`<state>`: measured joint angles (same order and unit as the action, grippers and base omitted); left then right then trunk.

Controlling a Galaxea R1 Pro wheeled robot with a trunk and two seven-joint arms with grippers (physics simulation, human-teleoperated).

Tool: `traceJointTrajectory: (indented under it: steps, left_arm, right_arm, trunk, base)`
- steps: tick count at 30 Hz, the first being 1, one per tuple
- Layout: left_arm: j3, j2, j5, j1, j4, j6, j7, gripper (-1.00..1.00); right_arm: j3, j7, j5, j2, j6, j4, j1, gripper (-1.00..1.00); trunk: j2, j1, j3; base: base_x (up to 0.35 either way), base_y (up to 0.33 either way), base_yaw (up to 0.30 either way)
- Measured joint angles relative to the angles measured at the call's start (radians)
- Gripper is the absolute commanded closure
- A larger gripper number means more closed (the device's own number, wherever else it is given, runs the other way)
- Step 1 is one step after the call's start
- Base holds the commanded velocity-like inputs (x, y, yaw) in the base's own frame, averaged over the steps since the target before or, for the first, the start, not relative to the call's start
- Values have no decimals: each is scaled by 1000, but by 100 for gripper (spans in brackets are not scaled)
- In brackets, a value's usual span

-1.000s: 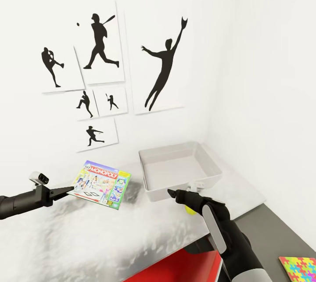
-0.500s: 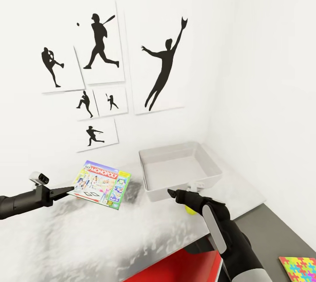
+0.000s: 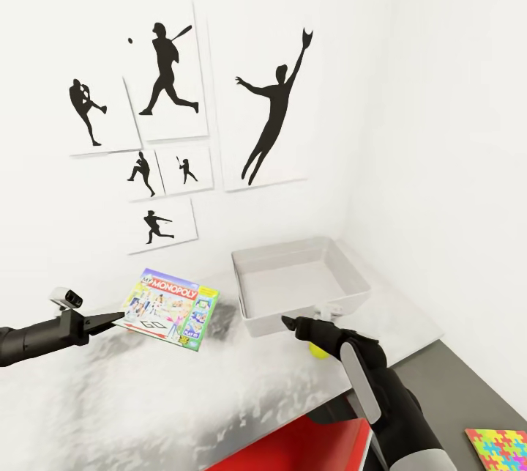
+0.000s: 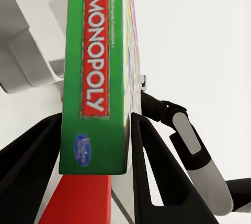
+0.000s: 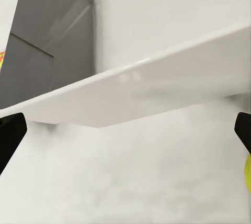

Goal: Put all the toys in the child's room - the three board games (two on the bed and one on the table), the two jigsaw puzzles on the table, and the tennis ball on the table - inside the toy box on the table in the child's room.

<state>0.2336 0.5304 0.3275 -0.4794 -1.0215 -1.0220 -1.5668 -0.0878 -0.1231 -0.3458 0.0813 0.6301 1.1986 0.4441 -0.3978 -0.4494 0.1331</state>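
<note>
My left gripper point(image 3: 110, 321) is shut on the edge of a green-edged Monopoly board game point(image 3: 172, 306), holding it level just above the table point(image 3: 146, 398), left of the toy box. In the left wrist view the board game point(image 4: 97, 78) stands clamped between both black fingers point(image 4: 151, 172). The light-grey toy box point(image 3: 252, 321) sits on the table by the wall corner, nothing showing inside. My right gripper point(image 3: 289, 323) hovers open at the box's front wall, with the yellow tennis ball point(image 3: 318, 351) partly hidden under it. A jigsaw puzzle point(image 3: 499, 449) lies on the lower dark cabinet.
White walls close in behind and to the right, the back one hung with baseball silhouette prints point(image 3: 168, 75). A red panel point(image 3: 293, 449) shows below the table's front edge. In the right wrist view the toy box rim point(image 5: 157, 83) spans the picture and the tennis ball point(image 5: 247, 174) sits beside one finger.
Almost nothing has changed: my right gripper has crept a little to the right at the toy box's front. The left gripper and the board game hold still.
</note>
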Motion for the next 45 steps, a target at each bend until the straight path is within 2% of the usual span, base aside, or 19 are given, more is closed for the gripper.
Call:
traceJointTrajectory:
  steps: [9, 19, 24, 29, 32, 38, 45]
  left_arm:
    - [-1, -11, -1, 0, 0, 0, 0, 100]
    - [-2, -11, -1, 0, 0, 0, 0, 100]
    - [-2, -11, -1, 0, 0, 1, 0, 100]
    - [-2, -11, -1, 0, 0, 1, 0, 100]
    - [-2, -11, -1, 0, 0, 1, 0, 100]
    - [-2, -12, -1, 0, 0, 2, 0, 100]
    - [-1, -11, -1, 0, 0, 2, 0, 100]
  right_arm:
    - [4, -3, -1, -4, 1, 0, 0, -100]
    - [19, -30, -2, -6, 2, 1, 1, -100]
    - [74, -48, -3, -8, 4, 1, 3, -100]
    - [151, -150, 0, -9, 5, 1, 4, -100]
    - [177, -184, 1, -9, 6, 1, 4, -100]
    - [201, -206, 1, -12, 9, 0, 4, -100]
    - [204, -209, 1, -12, 6, 0, 4, -100]
  trunk:
    - [0, 0, 0]
    - [0, 0, 0]
    - [0, 0, 0]
    - [0, 0, 0]
    - [0, 0, 0]
    - [0, 0, 0]
    - [0, 0, 0]
  base:
    - [0, 0, 0]
    - [0, 0, 0]
    - [0, 0, 0]
    - [0, 0, 0]
    - [0, 0, 0]
    - [0, 0, 0]
    - [0, 0, 0]
